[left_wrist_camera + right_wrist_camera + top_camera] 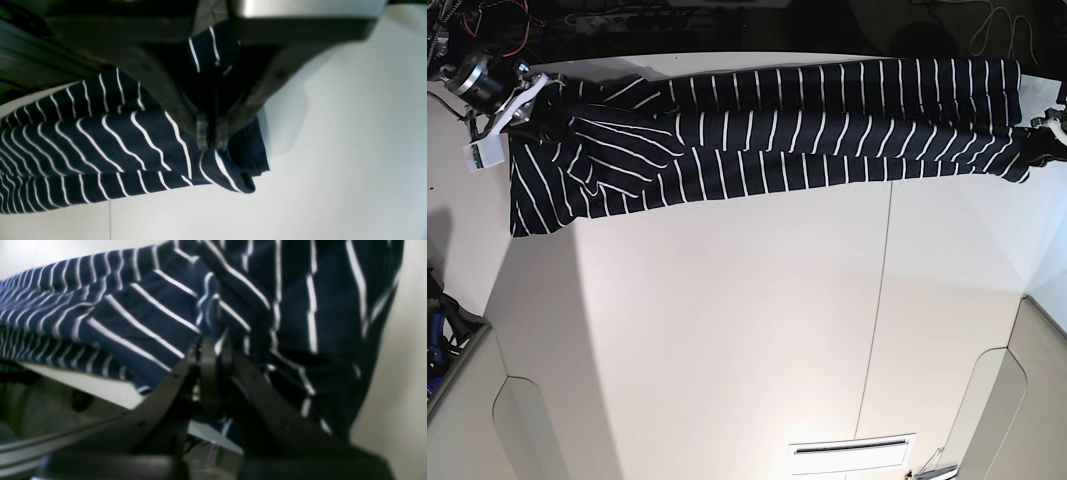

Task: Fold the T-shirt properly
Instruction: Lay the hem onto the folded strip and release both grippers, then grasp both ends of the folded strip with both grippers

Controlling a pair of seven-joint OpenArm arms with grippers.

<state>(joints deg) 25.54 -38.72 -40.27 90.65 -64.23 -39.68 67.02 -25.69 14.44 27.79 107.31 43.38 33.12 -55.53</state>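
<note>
The T-shirt, dark navy with thin white stripes, is stretched in a long band across the far side of the white table. At the band's right end in the base view, my left gripper is shut on the fabric. The left wrist view shows its fingertips pinching a bunched corner of the T-shirt well above the table. My right gripper is shut on the left end. In the right wrist view its fingertips clamp a fold of the T-shirt, which hangs in folds around them.
A seam runs across the tabletop. Rounded cutouts mark the near edge, with a slotted white panel between them. Cables and arm hardware crowd the far left corner, against a dark background behind the table.
</note>
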